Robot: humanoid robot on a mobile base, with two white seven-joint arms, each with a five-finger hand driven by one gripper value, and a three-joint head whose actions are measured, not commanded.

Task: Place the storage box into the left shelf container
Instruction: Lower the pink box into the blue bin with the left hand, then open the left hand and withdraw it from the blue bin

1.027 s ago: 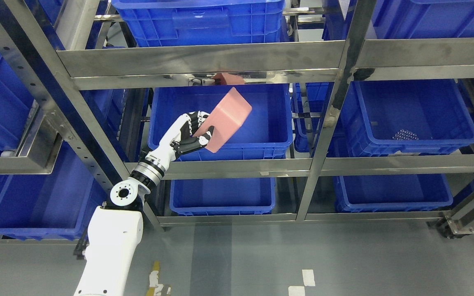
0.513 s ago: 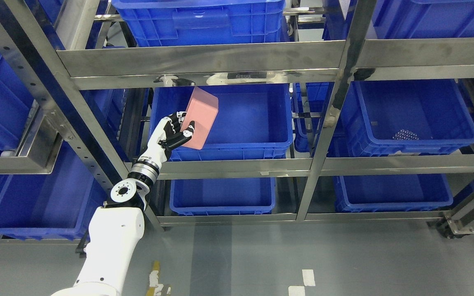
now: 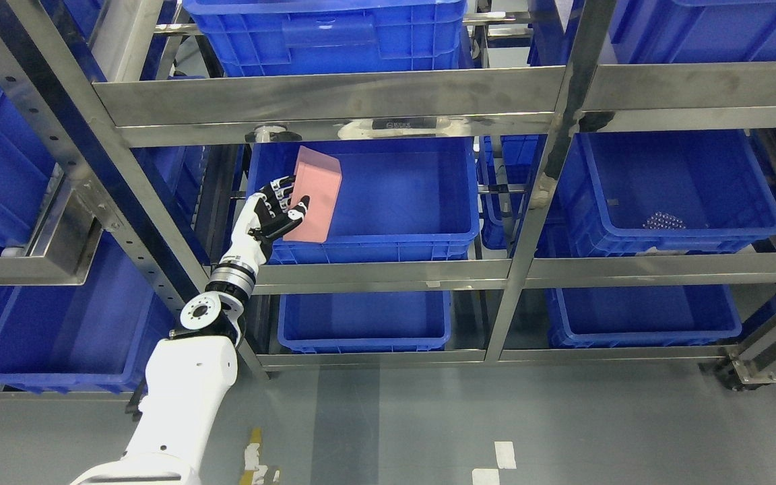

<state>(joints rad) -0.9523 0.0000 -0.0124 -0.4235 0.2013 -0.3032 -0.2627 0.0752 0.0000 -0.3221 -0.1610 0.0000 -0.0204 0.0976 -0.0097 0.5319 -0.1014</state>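
A pink storage box is held up on edge by my left hand, whose fingers are shut on its lower left side. The box hangs over the left end of the blue container on the middle shelf, just inside its left wall and under the steel crossbar. The white left arm rises from the lower left of the head view. My right arm does not show.
Steel shelf posts and rails frame every bay. A blue bin to the right holds a few small metal balls. More blue bins sit above, below and at far left. Grey floor lies in front.
My left hand has swung the pink box leftwards and turned it more upright, from the container's middle to its left end.
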